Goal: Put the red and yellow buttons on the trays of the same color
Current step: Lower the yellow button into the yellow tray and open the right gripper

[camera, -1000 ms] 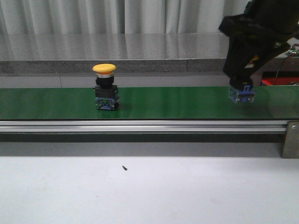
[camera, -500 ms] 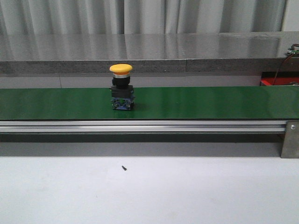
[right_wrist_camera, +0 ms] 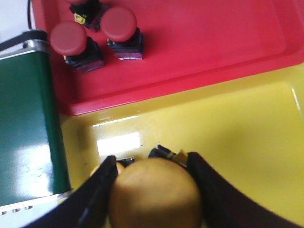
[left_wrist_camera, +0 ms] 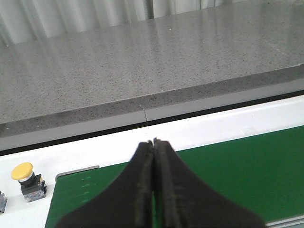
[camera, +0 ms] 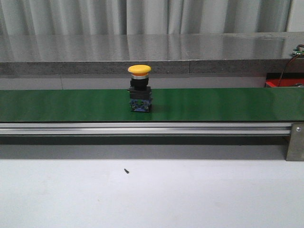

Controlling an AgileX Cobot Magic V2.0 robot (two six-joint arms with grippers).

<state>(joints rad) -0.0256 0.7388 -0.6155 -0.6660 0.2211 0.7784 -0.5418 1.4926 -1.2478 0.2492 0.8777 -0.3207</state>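
Observation:
A yellow button (camera: 139, 88) with a black and blue base stands upright on the green belt (camera: 213, 104), near the middle of the front view. Neither gripper shows in that view. My right gripper (right_wrist_camera: 152, 160) is shut on a second yellow button (right_wrist_camera: 154, 194), held over the yellow tray (right_wrist_camera: 237, 137). The red tray (right_wrist_camera: 199, 42) beside it carries red buttons (right_wrist_camera: 70, 39). My left gripper (left_wrist_camera: 153, 141) is shut and empty above the belt (left_wrist_camera: 247, 175). Another yellow button (left_wrist_camera: 22, 172) stands on the white surface off the belt's end.
The belt's aluminium rail (camera: 142, 128) runs along its near side, with a bracket (camera: 295, 141) at the right. A grey stone ledge (camera: 142, 47) lies behind the belt. A small dark speck (camera: 126, 170) sits on the white table. The belt's end (right_wrist_camera: 26, 128) borders both trays.
The yellow button on the belt has travelled to the right. My right arm, which was at the belt's right end a second ago, has left the front view.

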